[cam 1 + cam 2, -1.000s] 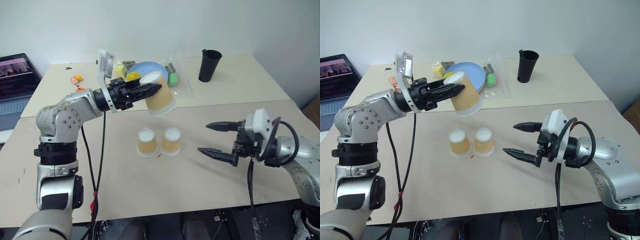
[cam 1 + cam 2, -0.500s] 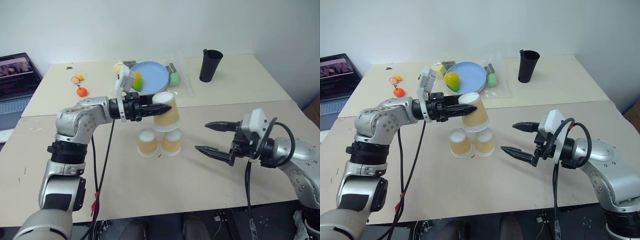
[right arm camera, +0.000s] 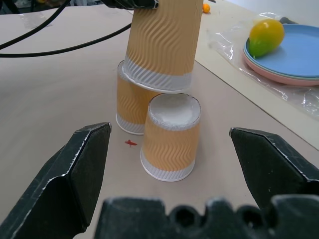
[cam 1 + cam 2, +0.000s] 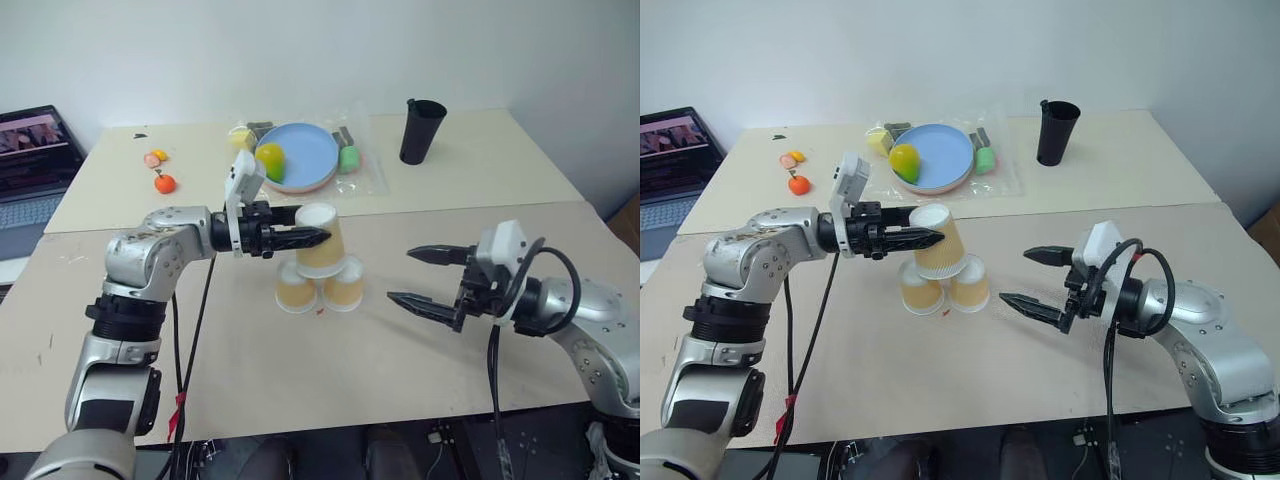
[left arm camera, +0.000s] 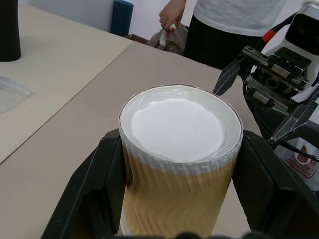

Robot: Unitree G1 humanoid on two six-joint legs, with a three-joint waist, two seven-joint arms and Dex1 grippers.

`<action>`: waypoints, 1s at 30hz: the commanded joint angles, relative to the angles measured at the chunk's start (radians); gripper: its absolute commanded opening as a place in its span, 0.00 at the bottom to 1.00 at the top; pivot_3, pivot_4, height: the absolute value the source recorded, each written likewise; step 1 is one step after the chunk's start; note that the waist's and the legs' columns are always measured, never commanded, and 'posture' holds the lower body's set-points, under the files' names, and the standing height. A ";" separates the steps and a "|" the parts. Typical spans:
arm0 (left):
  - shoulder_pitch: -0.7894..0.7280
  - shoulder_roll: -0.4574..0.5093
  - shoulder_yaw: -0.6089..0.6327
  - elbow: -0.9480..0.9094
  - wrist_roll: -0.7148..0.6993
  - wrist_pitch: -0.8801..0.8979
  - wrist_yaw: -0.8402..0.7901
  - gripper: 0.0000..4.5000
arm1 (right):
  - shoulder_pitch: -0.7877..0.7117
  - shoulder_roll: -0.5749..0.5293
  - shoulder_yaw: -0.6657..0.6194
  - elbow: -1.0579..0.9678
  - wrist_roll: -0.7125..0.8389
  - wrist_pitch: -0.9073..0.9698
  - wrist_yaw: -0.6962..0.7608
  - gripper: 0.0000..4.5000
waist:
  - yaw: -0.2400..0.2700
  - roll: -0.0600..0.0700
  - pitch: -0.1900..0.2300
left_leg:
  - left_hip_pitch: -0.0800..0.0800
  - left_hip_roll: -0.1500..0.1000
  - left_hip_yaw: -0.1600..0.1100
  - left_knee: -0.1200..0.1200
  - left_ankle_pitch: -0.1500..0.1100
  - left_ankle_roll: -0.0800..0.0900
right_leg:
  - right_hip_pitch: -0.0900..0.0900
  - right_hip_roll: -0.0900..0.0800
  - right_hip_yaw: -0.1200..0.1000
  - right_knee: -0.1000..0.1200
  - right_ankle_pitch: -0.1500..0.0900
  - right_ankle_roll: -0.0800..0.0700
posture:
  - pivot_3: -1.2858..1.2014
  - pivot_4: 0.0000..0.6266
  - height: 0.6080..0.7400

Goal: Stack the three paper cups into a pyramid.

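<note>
The left pincer grips the third paper cup upside down by its sides, holding it over the two cups that stand inverted side by side on the counter; its rim looks to be at or just above their bases, though contact cannot be told. The right pincer waits with jaws spread wide, near the pair but apart from them. To finish well, the cup should be centred over the seam between the two, set level, and released gently so the lower pair is not nudged.
</note>
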 commanded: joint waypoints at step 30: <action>-0.049 -0.071 0.202 -0.184 -0.222 0.168 0.224 0.99 | -0.046 -0.009 -0.032 0.035 0.014 -0.023 0.024 1.00 | -0.002 0.000 0.000 | 0.000 0.000 0.000 0.002 0.000 0.000 | 0.000 0.000 0.000 0.000 0.000 0.000 | 0.52 0.24 1.00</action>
